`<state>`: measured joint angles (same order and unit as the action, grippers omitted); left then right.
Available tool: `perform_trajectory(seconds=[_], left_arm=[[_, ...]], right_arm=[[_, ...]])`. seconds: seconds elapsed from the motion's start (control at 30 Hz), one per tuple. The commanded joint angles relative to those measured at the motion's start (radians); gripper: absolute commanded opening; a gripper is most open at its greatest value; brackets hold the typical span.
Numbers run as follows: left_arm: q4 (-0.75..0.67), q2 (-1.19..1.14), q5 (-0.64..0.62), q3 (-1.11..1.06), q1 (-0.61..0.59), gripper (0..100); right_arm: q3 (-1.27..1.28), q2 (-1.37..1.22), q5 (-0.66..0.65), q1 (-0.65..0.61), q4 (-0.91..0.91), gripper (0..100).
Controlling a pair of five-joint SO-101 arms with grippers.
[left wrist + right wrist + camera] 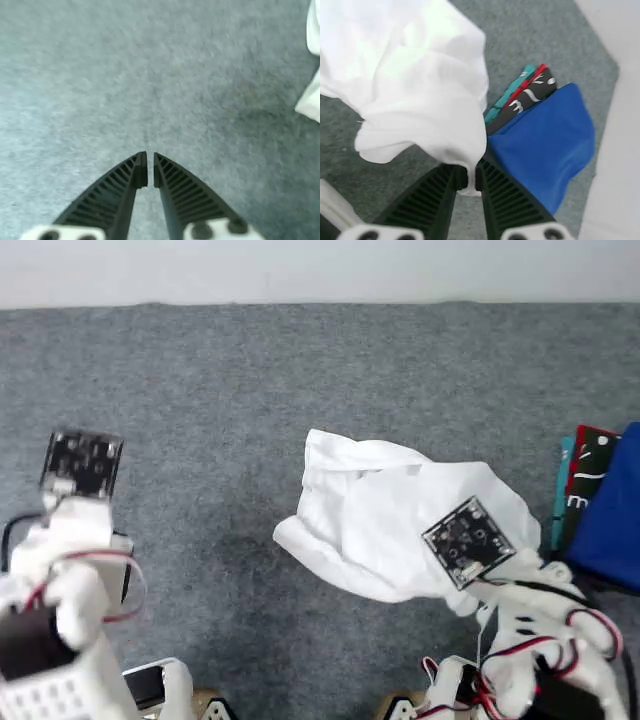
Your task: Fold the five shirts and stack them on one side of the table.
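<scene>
White shirt [415, 80], edge clamped in right pincer [468, 178]

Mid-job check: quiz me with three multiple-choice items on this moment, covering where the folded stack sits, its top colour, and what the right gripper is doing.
1. The folded stack lies:
A. at the table edge on the robot's right
B. mid-table
C. at the edge on the robot's left

2. The stack's top shirt is:
A. white
B. blue
C. yellow

3. The right gripper is:
A. open over bare table
B. shut on the white shirt
C. shut on a red shirt

Answers:
1 A, it sits at that edge in the high view.
2 B, the blue shirt covers the others.
3 B, white cloth is pinched at its tips.
</scene>
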<state>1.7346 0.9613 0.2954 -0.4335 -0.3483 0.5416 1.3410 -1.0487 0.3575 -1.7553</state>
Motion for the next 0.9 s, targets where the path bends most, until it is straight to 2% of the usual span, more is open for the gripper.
perform_trajectory(seconds=[0.0, 0.17, 0.3, 0.37, 0.47, 0.63, 0.87], left_arm=[[0.021, -0.143, 0.015, 0.068, 0.083, 4], [0.021, -0.299, 0.031, 0.134, 0.305, 4], [0.018, -0.428, 0.152, 0.147, 0.457, 5], [0.017, -0.491, 0.199, 0.148, 0.506, 8], [0.005, -0.574, 0.244, 0.148, 0.543, 13], [-0.002, -0.681, 0.358, 0.151, 0.585, 14], [-0.084, -0.810, 0.397, 0.229, 0.615, 14]], right_arm=[[0.068, 0.071, -0.008, 0.013, -0.038, 0.9], [0.143, 0.160, -0.008, 0.013, -0.038, 0.9], [0.147, 0.180, -0.008, 0.013, -0.038, 0.9], [0.147, 0.180, -0.008, 0.013, -0.038, 0.9], [0.147, 0.180, -0.008, 0.013, -0.038, 0.9], [0.147, 0.180, 0.034, 0.013, -0.036, 0.9], [0.147, 0.180, 0.034, 0.013, -0.036, 0.9]])
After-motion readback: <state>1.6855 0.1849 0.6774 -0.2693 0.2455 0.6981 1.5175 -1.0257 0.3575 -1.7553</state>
